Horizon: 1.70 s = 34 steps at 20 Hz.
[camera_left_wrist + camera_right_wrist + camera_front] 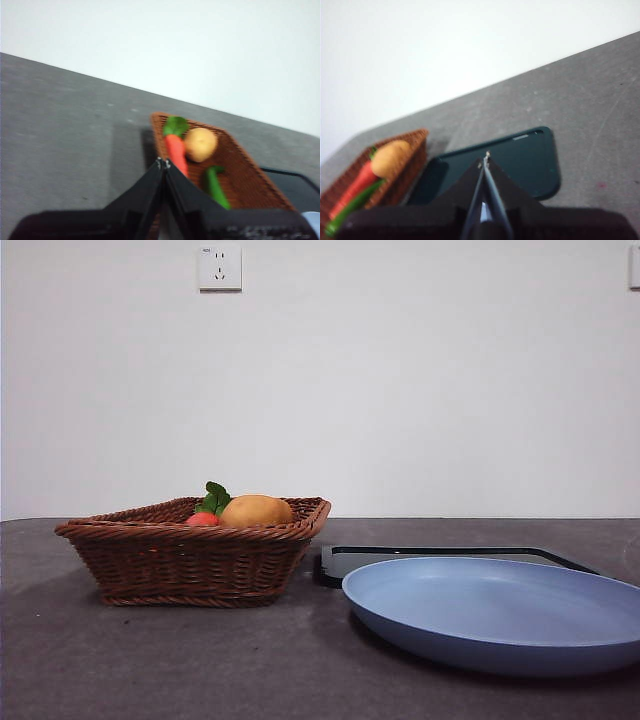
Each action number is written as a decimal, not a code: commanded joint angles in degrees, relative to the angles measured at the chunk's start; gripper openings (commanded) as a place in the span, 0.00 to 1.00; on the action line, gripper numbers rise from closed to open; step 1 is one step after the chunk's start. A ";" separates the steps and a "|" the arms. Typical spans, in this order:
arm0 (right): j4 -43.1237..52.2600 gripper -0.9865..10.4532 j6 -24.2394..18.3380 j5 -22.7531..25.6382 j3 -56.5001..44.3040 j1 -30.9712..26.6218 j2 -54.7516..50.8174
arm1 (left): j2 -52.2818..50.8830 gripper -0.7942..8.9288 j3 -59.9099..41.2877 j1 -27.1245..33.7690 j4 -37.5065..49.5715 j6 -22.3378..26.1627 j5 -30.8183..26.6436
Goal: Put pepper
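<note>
The long dark-green pepper [216, 187] lies inside the brown wicker basket [250, 176], beside a carrot and a potato. It also shows in the right wrist view [351, 210]. In the front view the basket [190, 565] stands at the left and its wall hides the pepper. The blue plate [500, 612] sits at the right front. My left gripper [164, 162] is shut and empty, above the table just short of the basket. My right gripper [485, 159] is shut and empty, short of the dark tray. Neither arm shows in the front view.
An orange carrot with green leaves [176, 145] and a yellow-orange potato [200, 144] lie in the basket, and both peek over its rim in the front view [255, 510]. A dark flat tray [520, 165] lies behind the plate [440, 555]. A white wall stands behind the grey table [150, 660].
</note>
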 commanded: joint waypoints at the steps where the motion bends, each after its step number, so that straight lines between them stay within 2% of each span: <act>1: 1.05 0.09 4.02 -0.09 2.45 0.11 0.37 | -0.11 0.09 1.75 0.17 -0.68 -3.39 1.46; 7: 0.11 0.09 3.78 -0.17 9.64 0.15 5.22 | 2.91 0.09 9.03 0.17 -5.70 -3.08 4.92; 10: -1.66 0.09 1.77 -2.82 14.71 0.20 9.62 | 7.06 0.09 13.66 0.17 -8.07 -2.38 8.26; 13: -5.77 0.09 -1.95 -6.23 20.72 0.22 14.71 | 12.22 0.09 18.36 0.17 -9.99 0.13 13.22; 21: -28.13 0.09 -15.76 -13.49 38.21 1.25 28.33 | 25.59 0.09 32.65 0.11 -24.81 13.05 23.43; 26: -43.87 0.09 -25.05 -13.64 47.15 2.89 35.15 | 31.19 0.09 40.04 0.04 -37.18 21.97 27.12; 31: -55.89 0.09 -29.92 -13.62 52.57 4.04 39.41 | 34.75 0.09 45.03 -1.01 -48.35 28.35 26.93; 34: -59.71 0.09 -30.77 -13.44 53.31 4.70 40.37 | 35.76 0.09 46.14 -1.77 -51.58 30.27 26.77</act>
